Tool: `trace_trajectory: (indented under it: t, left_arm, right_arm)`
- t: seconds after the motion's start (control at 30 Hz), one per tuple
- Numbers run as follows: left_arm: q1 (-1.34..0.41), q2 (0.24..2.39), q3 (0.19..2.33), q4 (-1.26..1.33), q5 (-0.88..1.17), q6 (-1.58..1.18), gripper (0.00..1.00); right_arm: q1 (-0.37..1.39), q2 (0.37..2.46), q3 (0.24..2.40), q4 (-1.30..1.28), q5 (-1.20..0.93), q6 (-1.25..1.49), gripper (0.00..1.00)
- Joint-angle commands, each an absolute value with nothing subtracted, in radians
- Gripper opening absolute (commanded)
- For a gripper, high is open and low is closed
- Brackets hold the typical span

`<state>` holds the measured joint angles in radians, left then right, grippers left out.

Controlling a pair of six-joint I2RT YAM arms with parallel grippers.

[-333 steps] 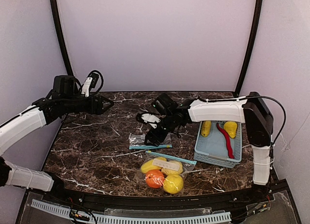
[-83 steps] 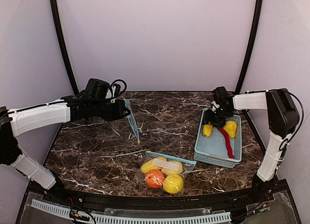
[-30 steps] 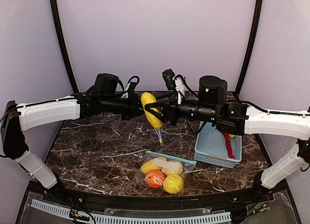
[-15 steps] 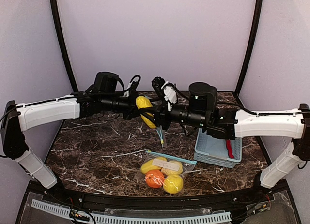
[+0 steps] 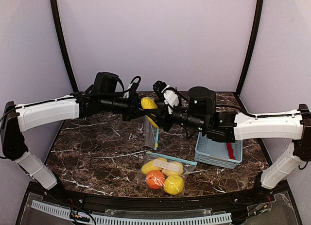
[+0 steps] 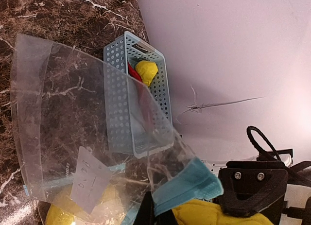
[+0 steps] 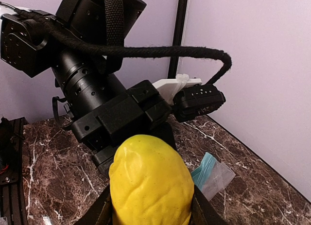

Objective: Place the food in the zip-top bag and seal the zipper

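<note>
- The right hand (image 7: 150, 210) is closed round a yellow fruit (image 7: 148, 179) – a dark finger shows on each side of it in the right wrist view, pressed to its skin.
- The left hand (image 5: 137, 109) pinches the top edge of a clear zip-top bag (image 5: 151, 132); the two arms meet above the middle of the desk (image 5: 97, 147), hand facing hand.
- The bag hangs down from that grip, clear of the desk top, with its teal zipper strip (image 6: 187, 184) just beside the fruit.
- The fruit sits at the bag's top edge. Whether any of it has passed the mouth cannot be told.
- Through the clear film, the left wrist view shows a pale blue basket (image 6: 116, 103) holding another yellow piece (image 6: 146, 72) and a red chili (image 6: 132, 73).
- From above, the basket stands on the right side of the desk, partly under the right arm.
- Near the front edge lies a second bag (image 5: 181, 167), one end right by the basket – it holds several yellow pieces and an orange (image 5: 155, 179), with a white label on top.
</note>
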<state>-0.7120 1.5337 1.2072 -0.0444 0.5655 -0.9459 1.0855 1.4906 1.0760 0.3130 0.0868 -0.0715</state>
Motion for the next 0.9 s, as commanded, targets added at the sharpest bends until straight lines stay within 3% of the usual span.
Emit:
trace_trajectory:
  t: [0.0, 0.17, 0.87]
  left_arm:
    - [-0.718, 1.478, 1.204, -0.055, 0.585, -0.938, 0.01]
    - [-0.717, 1.458, 1.167, -0.024, 0.559, -0.952, 0.01]
    - [-0.694, 1.408, 1.091, 0.102, 0.496, -1.001, 0.01]
  right_arm:
    - [1.091, 1.524, 1.074, 0.328, 0.136, -0.065, 0.4]
    - [1.066, 1.563, 1.126, 0.247, 0.14, -0.001, 0.38]
    - [0.94, 1.733, 1.302, -0.116, -0.184, 0.284, 0.36]
